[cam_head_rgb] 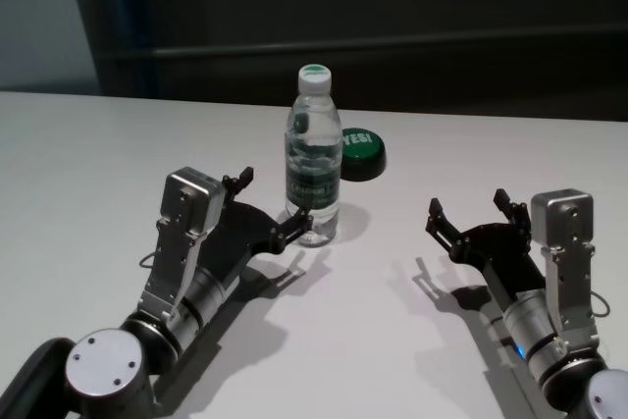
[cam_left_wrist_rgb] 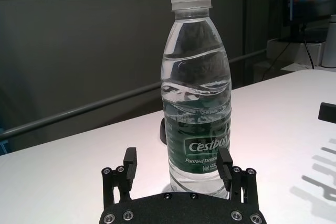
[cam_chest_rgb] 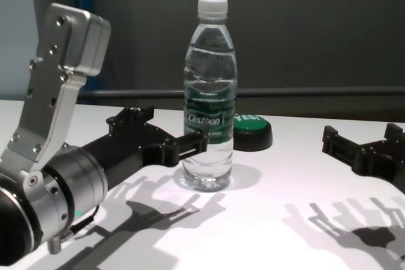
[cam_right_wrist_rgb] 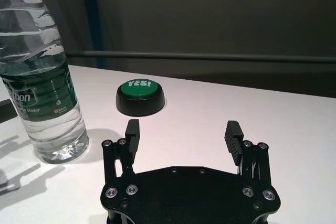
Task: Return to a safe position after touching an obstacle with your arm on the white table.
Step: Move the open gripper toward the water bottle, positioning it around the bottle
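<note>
Trouble could start close in, at the lower left of the head view, where the left gripper point(cam_head_rgb: 267, 205) sits low over the white table point(cam_head_rgb: 88, 174) with its claw spread wide and holding nothing. One of its fingers point(cam_head_rgb: 300, 220) looks like it is touching the bottom part of the obstacle point(cam_head_rgb: 314, 159), the tall clear bottle of water that stands straight up in the middle of the picture. The other finger is out to the bottle's left, with bare table between them. In the left wrist view the bottle point(cam_left_wrist_rgb: 197, 93) fills the middle of the frame, right in front of that claw, a bit toward the finger at lower right. I think the arm needs to pull back toward the bottom of the head view now. If it slides sideways instead, the finger could push the bottle low down and knock it over. The bottle is tall and thin and full of water, so it could roll a long way. Going back fast could also hook the bottle and drag it along. The right gripper point(cam_head_rgb: 472, 215) waits at the right of the frame, well apart from the bottle, wide open and holding nothing too. Farther back, just behind the bottle and a bit to its right, sits a low black button point(cam_head_rgb: 359, 151) with a green top. A falling bottle could land on it.
</note>
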